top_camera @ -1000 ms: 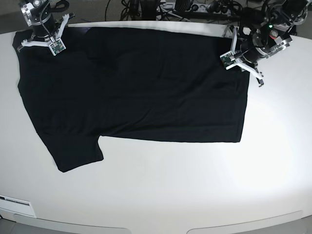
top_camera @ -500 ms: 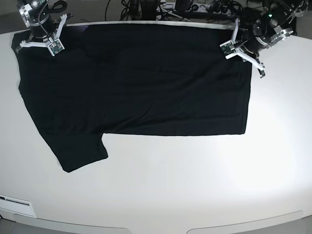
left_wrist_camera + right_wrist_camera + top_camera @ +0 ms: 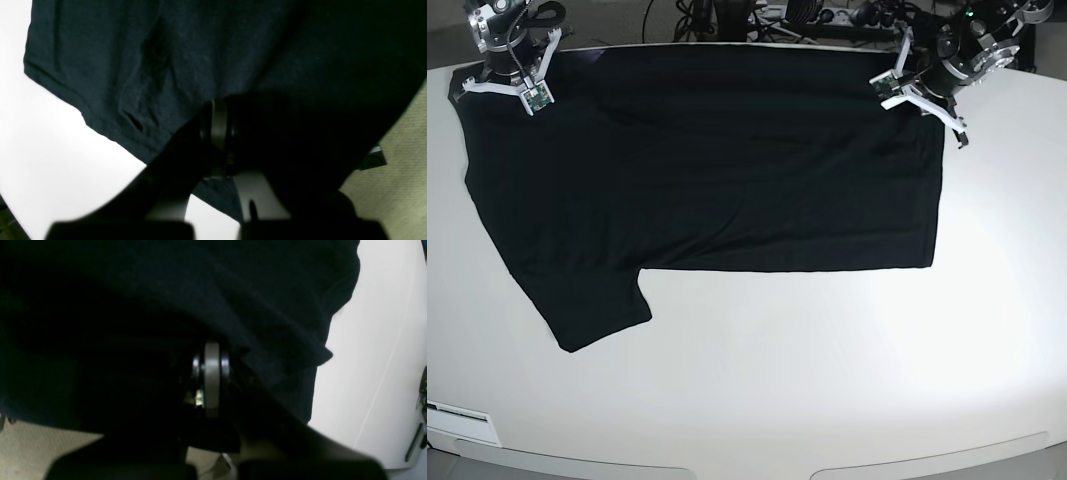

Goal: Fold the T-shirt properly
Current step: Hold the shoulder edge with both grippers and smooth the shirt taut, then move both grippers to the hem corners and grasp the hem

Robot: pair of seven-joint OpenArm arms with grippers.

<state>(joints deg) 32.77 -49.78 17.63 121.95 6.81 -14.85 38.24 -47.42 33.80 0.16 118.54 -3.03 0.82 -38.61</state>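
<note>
The black T-shirt (image 3: 727,170) is held up by its far edge over the white table (image 3: 827,380), plain side up, with one sleeve (image 3: 587,310) pointing toward the front left. No print shows. My left gripper (image 3: 924,100) is at the shirt's far right corner. In the left wrist view it (image 3: 215,133) is shut on the cloth (image 3: 200,50) near its hem. My right gripper (image 3: 505,85) is at the far left corner. In the right wrist view it (image 3: 211,380) is shut on the cloth (image 3: 233,283).
Cables and equipment (image 3: 827,15) lie behind the table's back edge. Carpeted floor (image 3: 400,173) shows past that edge in both wrist views. A white label (image 3: 462,420) sits at the front left corner.
Both grippers have moved toward the table's back edge, carrying the shirt's far edge with them. The shirt has moved back and pulled flatter, and its right side hangs straighter.
</note>
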